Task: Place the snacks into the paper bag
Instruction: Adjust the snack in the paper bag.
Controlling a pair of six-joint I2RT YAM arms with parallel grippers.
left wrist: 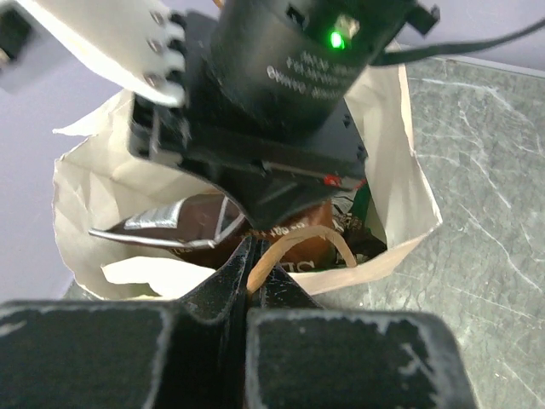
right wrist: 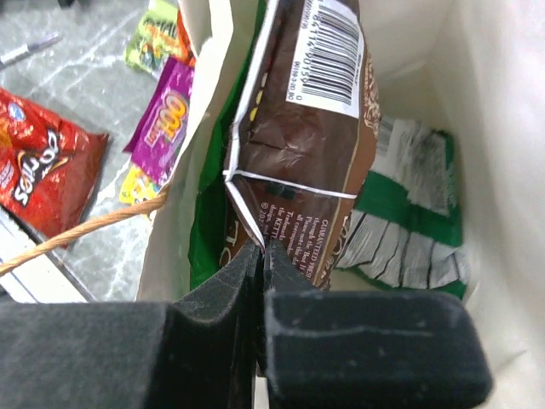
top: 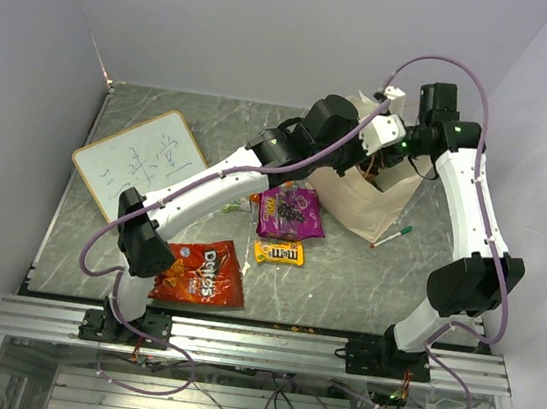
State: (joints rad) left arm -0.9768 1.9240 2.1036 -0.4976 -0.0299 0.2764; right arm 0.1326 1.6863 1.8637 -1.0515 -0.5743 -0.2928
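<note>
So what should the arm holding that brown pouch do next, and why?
Probably open the right jaws and let go. They pinch the brown pouch by its edge, and it hangs inside the paper bag, above a green-white pouch. The left jaws pinch the bag's handle, which seems to hold the mouth open.
</note>
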